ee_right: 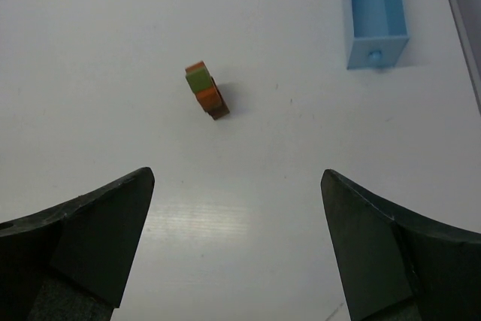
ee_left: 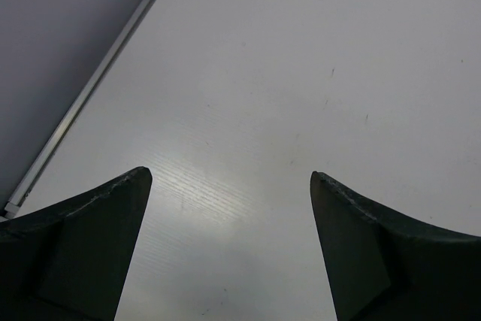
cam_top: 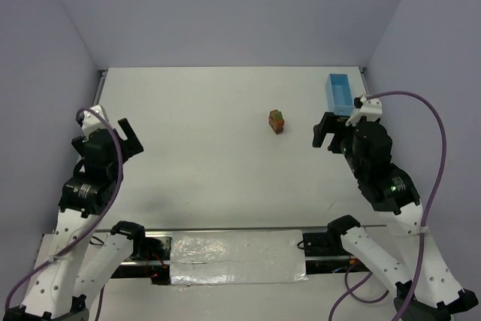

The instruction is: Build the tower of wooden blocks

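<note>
A: There's the tower point(cam_top: 276, 121) — a tiny stack on the bench point(cam_top: 210, 163), just right of centre, green on top, orange and dark red under it.

B: And nobody's touching it. The right hand point(ee_right: 236, 172) is released, spread wide with nothing in it, and the stack sits out ahead, a shade to its left.

A: Left hand point(ee_left: 230, 173)?

B: Released as well, and empty. It's way over on the left, looking at bare bench.

A: The tray point(cam_top: 340, 94) sits far right, beyond the right hand and well apart from the stack. I see no loose block anywhere.

B: So I'd call this the let-go-and-clear step. To do it well, back away straight with the hand wide and no sideways swing — one brush and that stack topples. If another block is due, bring it down square over the green one and release softly.

A: Any lettering to read?

B: None. No brand or label anywhere that I can read.
</note>
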You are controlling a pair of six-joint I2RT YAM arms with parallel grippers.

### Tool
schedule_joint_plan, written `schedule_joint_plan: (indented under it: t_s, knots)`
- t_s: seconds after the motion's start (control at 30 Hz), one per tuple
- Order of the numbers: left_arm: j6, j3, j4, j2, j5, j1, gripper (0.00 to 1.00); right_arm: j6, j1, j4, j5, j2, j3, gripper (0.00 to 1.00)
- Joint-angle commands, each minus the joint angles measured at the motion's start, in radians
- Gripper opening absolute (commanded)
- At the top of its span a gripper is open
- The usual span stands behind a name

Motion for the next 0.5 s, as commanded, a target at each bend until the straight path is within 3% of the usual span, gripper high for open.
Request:
schedule_joint_plan:
  t_s: [0.0, 0.2, 0.47]
  knots:
    - [-0.004, 0.009, 0.010, -0.047, -0.044, 0.006, 0.99, 0.026, 0.006, -0.043, 0.013, -0.065, -0.046, 1.00]
    - [0.005, -0.020, 0.031, -0.081, -0.019, 0.006, 1.00, 0.003, 0.006, 0.003, -0.048, -0.148, -0.117, 1.00]
    - [0.011, -0.025, 0.039, -0.076, 0.001, 0.006, 0.99, 0.014, 0.006, -0.017, -0.014, -0.128, -0.112, 1.00]
